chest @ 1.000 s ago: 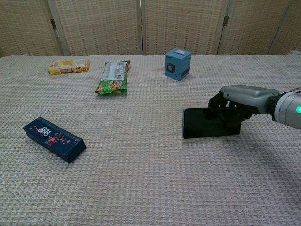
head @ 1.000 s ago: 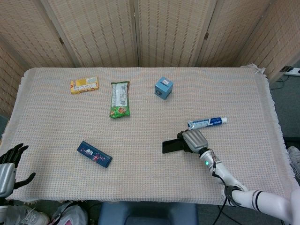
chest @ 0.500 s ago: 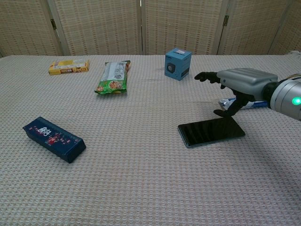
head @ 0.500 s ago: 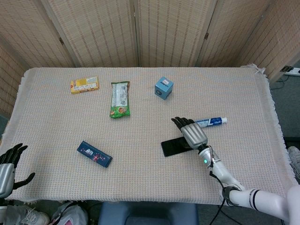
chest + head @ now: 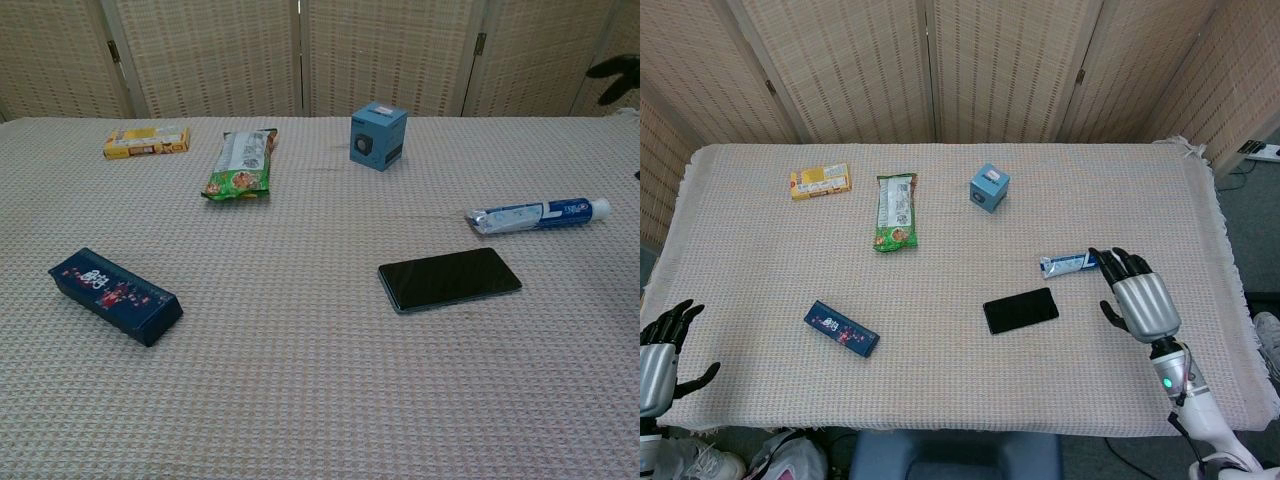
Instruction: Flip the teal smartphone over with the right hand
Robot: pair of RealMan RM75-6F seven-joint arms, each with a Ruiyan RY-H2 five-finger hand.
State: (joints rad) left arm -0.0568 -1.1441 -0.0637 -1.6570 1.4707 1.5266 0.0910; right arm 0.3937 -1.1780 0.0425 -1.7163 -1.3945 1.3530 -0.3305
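The smartphone lies flat on the cloth, dark glossy face up, a thin teal edge showing. My right hand hovers open to the right of it, fingers spread, well apart from the phone; in the chest view only its dark fingertips show at the top right corner. My left hand sits open off the table's front left corner, holding nothing.
A toothpaste tube lies just behind the phone, near my right hand. A blue cube box, a green snack bag, a yellow box and a dark blue box are spread over the woven tablecloth.
My right hand held the phone on edge, laid it flat screen-up, let go, then drew back to the right and rose. The left hand barely moved.
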